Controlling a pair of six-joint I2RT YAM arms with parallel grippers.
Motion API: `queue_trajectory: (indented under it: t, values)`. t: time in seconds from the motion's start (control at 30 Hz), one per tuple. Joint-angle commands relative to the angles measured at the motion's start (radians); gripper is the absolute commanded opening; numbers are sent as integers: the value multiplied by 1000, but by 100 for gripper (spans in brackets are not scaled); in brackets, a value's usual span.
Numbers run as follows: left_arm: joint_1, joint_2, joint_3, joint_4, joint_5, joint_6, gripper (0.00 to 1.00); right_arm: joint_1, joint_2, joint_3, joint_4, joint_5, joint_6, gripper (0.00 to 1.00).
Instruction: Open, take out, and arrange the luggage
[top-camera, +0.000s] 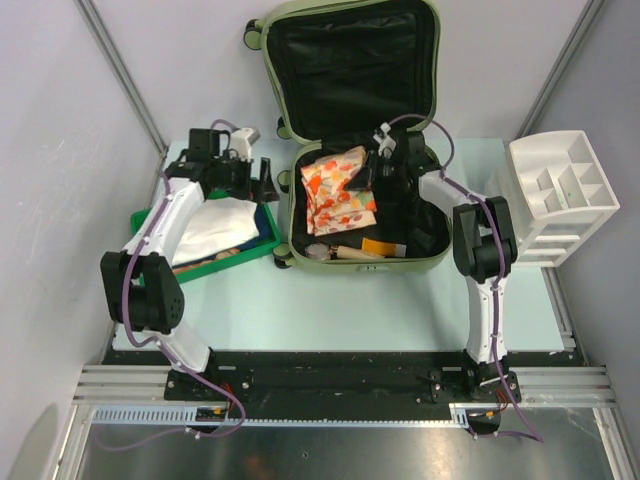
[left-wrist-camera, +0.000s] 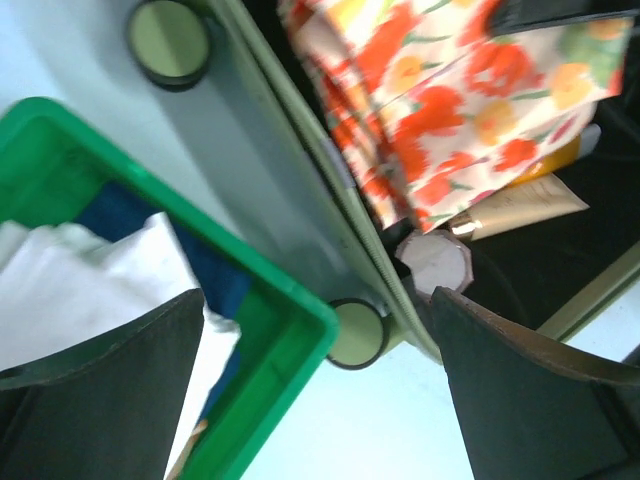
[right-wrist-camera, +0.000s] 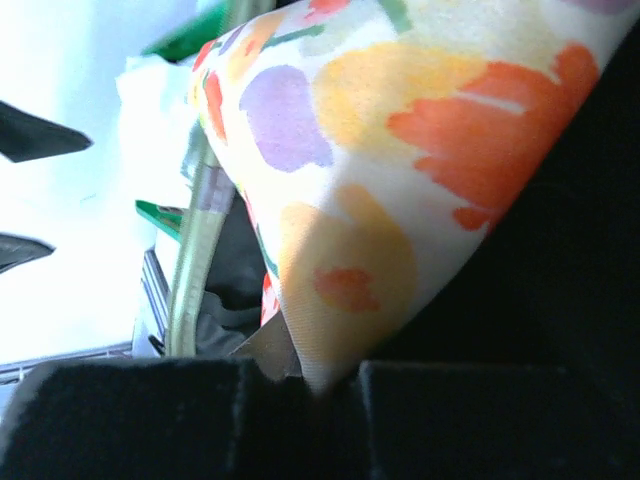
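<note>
A green tray (top-camera: 143, 214) sits at the left of the table (top-camera: 330, 310), holding a white cloth (top-camera: 222, 228). The left gripper (top-camera: 265, 180) hangs over the tray's right edge, beside the case's left wall, fingers spread wide and holding nothing. The luggage (top-camera: 400, 263) lies open at the table's middle and far edge, its lid raised at the back and its black lining showing. Inside are a folded floral cloth (top-camera: 338, 190), a white jar (left-wrist-camera: 435, 262) and a tan tube (left-wrist-camera: 520, 208) near the front wall. The right gripper (right-wrist-camera: 315, 385) reaches into the case, clenched on the floral cloth's right corner. A white organizer (top-camera: 560, 195) stands at the right edge.
</note>
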Motion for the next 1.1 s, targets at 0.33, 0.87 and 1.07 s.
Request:
queue_trajectory:
  t: [0.33, 0.87, 1.07]
  values:
    - [129, -151, -54, 4, 88, 15, 100, 6, -131, 43, -69, 29, -43, 0]
    - [129, -99, -13, 3, 129, -17, 100, -73, 38, 9, -208, 2, -206, 29]
    - [121, -82, 1, 6, 131, -16, 100, -113, -3, 0, -302, 14, -243, 49]
